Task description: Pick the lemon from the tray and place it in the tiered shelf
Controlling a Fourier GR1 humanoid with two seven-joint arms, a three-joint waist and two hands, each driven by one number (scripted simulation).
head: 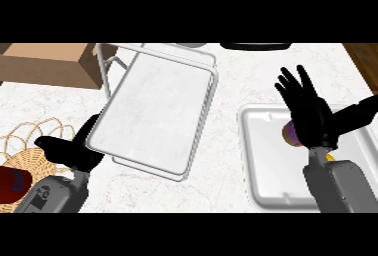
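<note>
The white tray (266,160) lies at the right of the counter. My right hand (308,112) hovers over it, open, fingers spread and pointing away, holding nothing. A small yellow patch, likely the lemon (330,158), peeks out beside my right wrist; most of it is hidden by the forearm. A purple and tan rounded item (289,134) shows under the palm's left edge. The tiered shelf (159,107), with white trays on a silver frame, stands in the middle, left of the tray. My left hand (70,151) rests open at the shelf's lower left corner.
A wicker basket (29,137) sits at the far left with a dark red item (13,182) in it. A brown cardboard box (48,64) stands at the back left. A black object (255,46) lies at the counter's far edge.
</note>
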